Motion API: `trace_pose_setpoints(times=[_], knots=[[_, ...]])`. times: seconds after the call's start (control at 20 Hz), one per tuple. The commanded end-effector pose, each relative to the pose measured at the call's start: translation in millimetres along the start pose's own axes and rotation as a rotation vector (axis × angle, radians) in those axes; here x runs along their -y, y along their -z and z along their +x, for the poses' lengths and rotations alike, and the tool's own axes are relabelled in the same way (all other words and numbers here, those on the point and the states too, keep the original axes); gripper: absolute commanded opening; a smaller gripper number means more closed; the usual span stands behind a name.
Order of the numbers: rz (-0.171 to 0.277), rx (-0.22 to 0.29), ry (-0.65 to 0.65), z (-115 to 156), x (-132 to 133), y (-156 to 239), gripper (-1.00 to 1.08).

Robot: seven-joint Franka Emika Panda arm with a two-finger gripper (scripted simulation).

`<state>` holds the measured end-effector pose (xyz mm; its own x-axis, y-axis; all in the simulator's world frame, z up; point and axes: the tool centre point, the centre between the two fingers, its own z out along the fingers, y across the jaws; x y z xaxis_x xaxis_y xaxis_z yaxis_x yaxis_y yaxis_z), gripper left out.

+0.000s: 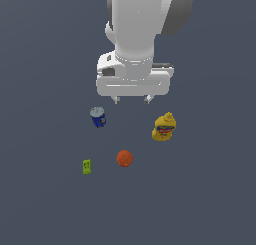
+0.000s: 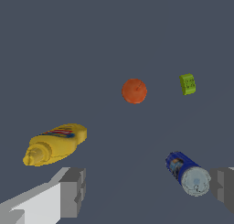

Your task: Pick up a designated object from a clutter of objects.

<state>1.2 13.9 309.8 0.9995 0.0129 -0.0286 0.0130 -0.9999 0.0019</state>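
Observation:
The designated object, a small blue can [image 1: 98, 117] [image 2: 186, 172] with a silvery-grey top, stands on the dark floor at the exterior view's left of the arm. My gripper [image 1: 132, 99] [image 2: 148, 189] hangs above the floor, to the can's right in the exterior view, open with nothing between its fingers [image 2: 73, 191]. In the wrist view the can lies close to one fingertip, apart from it. The rest of the clutter lies around: a yellow bottle [image 1: 164, 127] [image 2: 55, 144], an orange ball [image 1: 124, 158] [image 2: 134, 91] and a lime-green block [image 1: 87, 166] [image 2: 187, 83].
The dark grey floor [image 1: 210, 189] spreads flat on all sides of the clutter. The arm's white body [image 1: 140, 34] rises above the gripper at the top of the exterior view.

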Motion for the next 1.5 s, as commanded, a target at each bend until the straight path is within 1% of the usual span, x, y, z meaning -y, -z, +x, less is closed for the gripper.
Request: trace_pose_setpoints(times=[0.0,0.5,0.75,1.1,1.45], knots=[[0.000,0.000,0.000,0.0,0.0,0.0,1.00],[-0.020,-0.006,0.078,2.9,13.8,3.6,1.00],[-0.021,-0.006,0.078,2.8,13.5,3.4,1.00],[-0.018,-0.006,0.105,0.6,2.2,-7.9,1.00],[-0.011,-0.008,0.162,-6.7,-23.9,-33.6,1.00]])
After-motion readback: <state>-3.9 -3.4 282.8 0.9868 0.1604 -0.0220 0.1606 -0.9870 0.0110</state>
